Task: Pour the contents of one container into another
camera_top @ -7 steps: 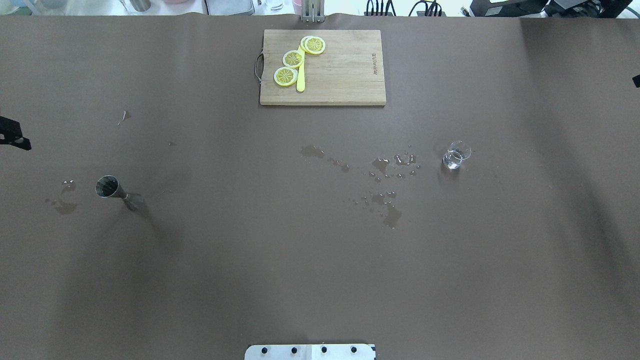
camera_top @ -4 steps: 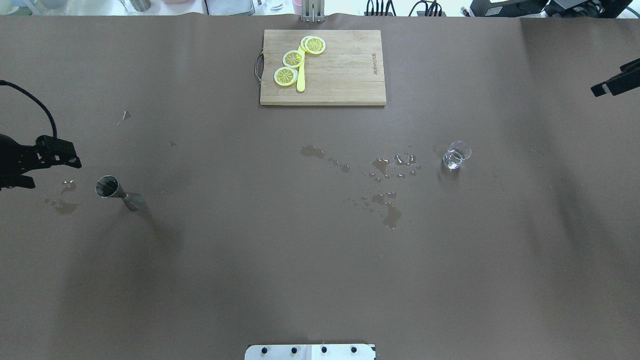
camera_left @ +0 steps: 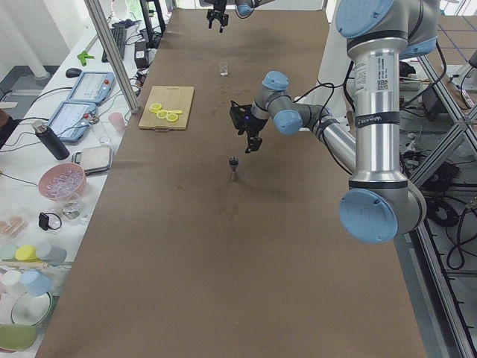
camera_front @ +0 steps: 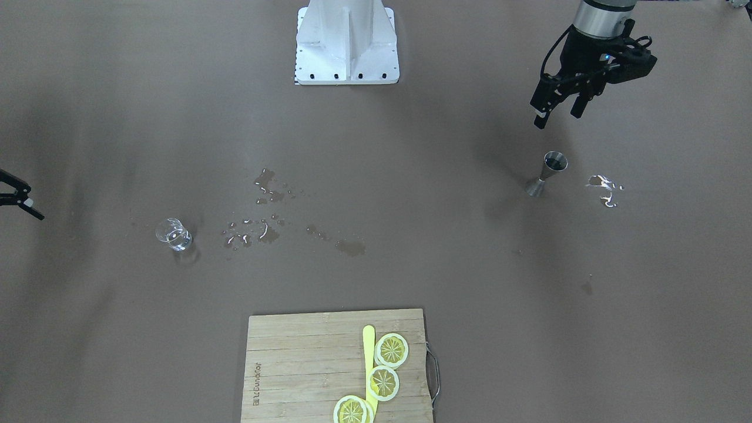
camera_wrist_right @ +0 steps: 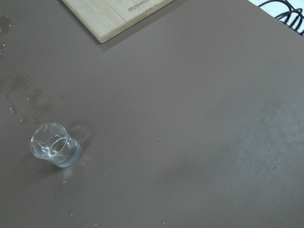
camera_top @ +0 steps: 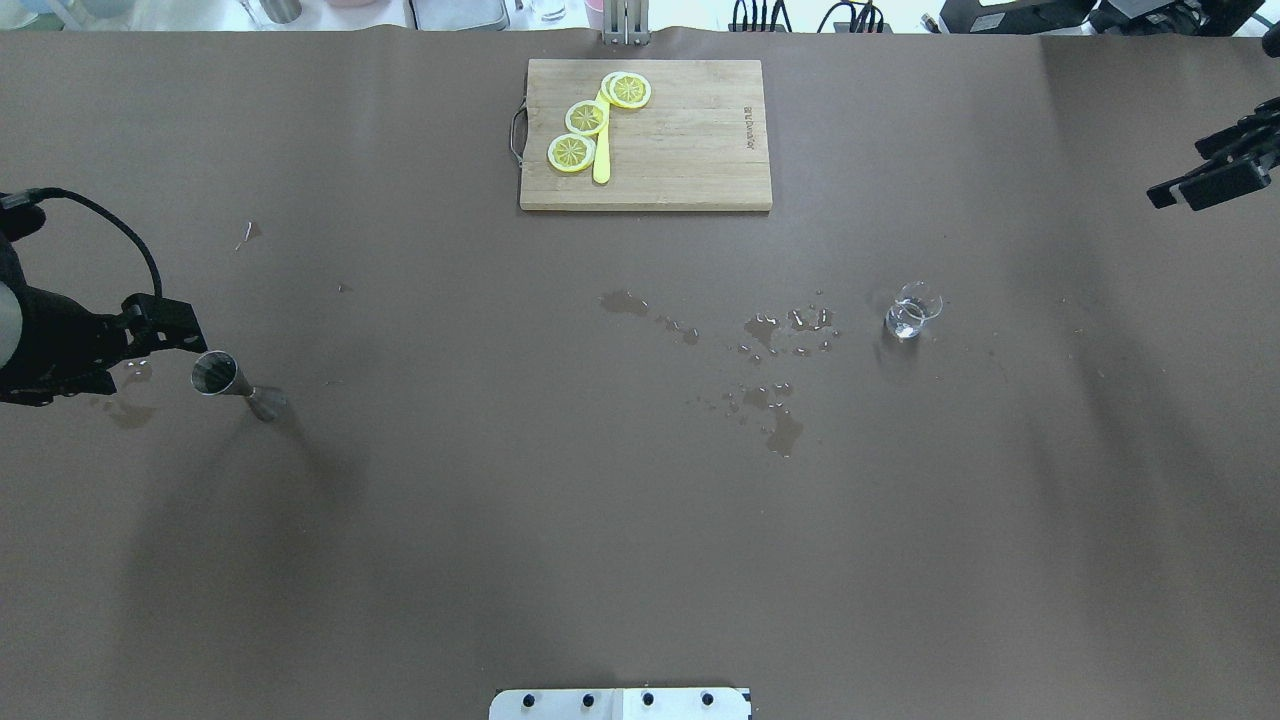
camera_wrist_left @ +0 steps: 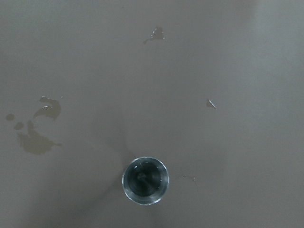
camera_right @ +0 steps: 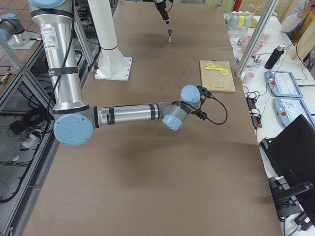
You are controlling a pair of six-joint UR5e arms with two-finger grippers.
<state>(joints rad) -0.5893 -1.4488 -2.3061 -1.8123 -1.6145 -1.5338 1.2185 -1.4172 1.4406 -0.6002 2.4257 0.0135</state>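
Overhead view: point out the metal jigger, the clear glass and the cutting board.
metal jigger [camera_top: 214, 373], overhead view, mouth of its upper cup.
clear glass [camera_top: 908, 317], overhead view, middle of its body.
cutting board [camera_top: 690, 150], overhead view, bare wood right of the slices.

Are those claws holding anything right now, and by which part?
Nothing is held. The left gripper hangs open near the jigger; the right gripper, open, is far from the glass.

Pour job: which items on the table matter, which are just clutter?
In the job:
- clear glass
- metal jigger
- left gripper, open, near the jigger
- right gripper, open, apart from the glass

Lying about:
- cutting board
- lemon slices
- yellow utensil
- puddles
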